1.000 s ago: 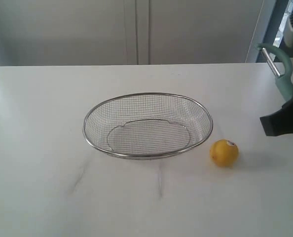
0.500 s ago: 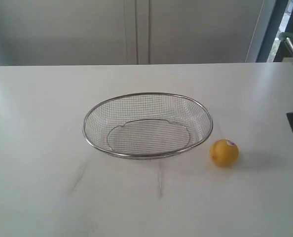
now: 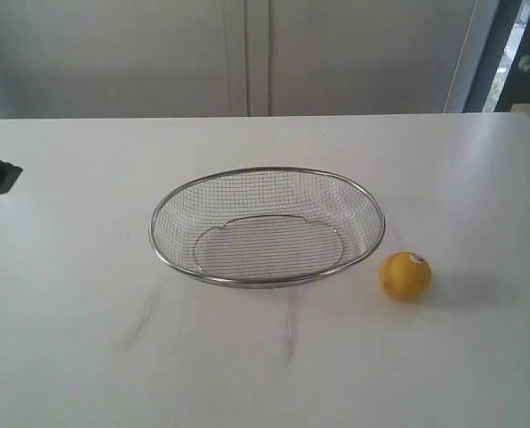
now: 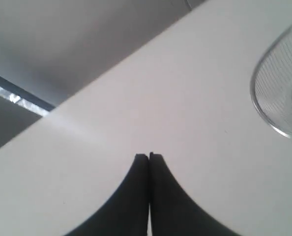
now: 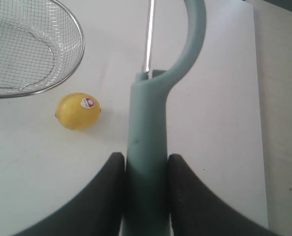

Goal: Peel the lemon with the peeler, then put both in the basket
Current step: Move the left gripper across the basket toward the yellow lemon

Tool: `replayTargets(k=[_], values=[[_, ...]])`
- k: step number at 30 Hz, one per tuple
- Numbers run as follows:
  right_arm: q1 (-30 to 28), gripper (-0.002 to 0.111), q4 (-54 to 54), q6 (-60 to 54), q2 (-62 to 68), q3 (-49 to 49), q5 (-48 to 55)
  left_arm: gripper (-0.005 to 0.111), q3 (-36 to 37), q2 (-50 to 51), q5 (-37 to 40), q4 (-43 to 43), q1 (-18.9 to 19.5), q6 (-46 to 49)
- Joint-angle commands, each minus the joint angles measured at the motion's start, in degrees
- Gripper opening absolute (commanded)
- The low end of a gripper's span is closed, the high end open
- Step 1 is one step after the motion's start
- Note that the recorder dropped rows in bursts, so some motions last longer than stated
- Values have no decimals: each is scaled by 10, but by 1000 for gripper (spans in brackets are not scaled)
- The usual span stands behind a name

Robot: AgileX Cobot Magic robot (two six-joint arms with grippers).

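Three task items are being listed.

Lemon (image 3: 406,275): is being left unpeeled on the surface (image 3: 86,357), just right of the basket (image 3: 267,169), sticker uppermost.

Basket: is being kept at the middle of the surface, with nothing in it.

Peeler (image 5: 146,128): is being held by its teal handle in the right pincer (image 5: 146,158), whose jaws are being kept clamped on that handle. It is being carried above the surface, right of the lemon.

Left pincer (image 4: 149,156): is being held with its jaws together and nothing between them, over bare surface at the far left, well apart from the basket.

Change: the right arm is being drawn off to the right edge, so only slivers of peeler and pincer are being shown in the exterior view, where both were plain a second ago. The left pincer is being brought into view at the left edge.

Judgement: peeling is not yet being started. The left arm is probably being sent to steady the lemon, for which its jaws would have to be parted.
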Motion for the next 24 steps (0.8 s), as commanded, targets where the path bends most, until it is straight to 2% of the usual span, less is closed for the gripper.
replayTargets(k=[1, 4, 6, 18, 24], values=[[-4, 0, -11, 3, -4, 2, 0, 0, -70, 33, 78, -261, -10, 250], [-4, 0, -11, 3, -4, 2, 0, 0, -87, 64, 85, -416, -10, 389], [-4, 0, -11, 3, -4, 2, 0, 0, -87, 85, 77, -468, -10, 440], [-4, 0, -11, 3, -4, 2, -39, 0, -84, 162, 53, -551, -10, 460], [-4, 0, -11, 3, -4, 2, -41, 0, -84, 174, 26, -591, -10, 523]])
